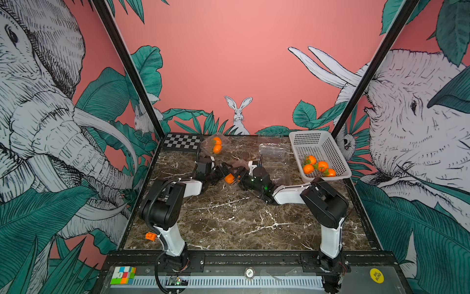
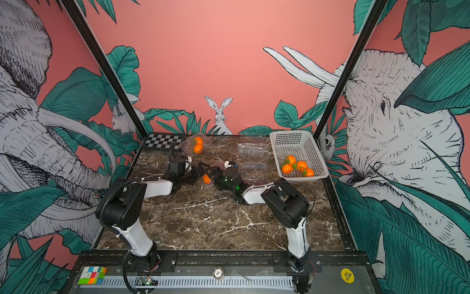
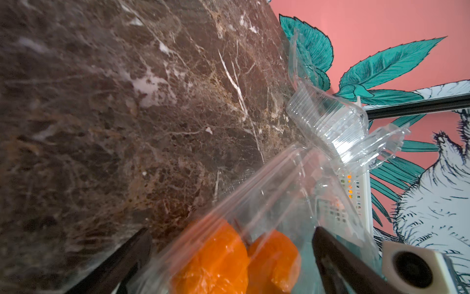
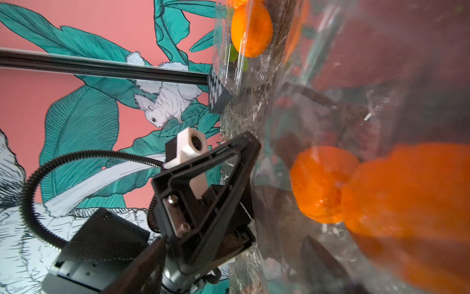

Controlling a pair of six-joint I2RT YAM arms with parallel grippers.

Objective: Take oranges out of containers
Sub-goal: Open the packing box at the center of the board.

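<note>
Our left jaws stand wide around a clear container with two oranges, mid-surface. The right jaws reach it from three o'clock; we cannot tell their grip.

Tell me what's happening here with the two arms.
Both arms meet at a clear container holding two oranges. The left claw straddles it, wide open; the right claw is at its other side, grip unclear. Four oranges lie in the white basket, two more oranges sit in a container at the back, and empty containers lie beside the basket.
</note>
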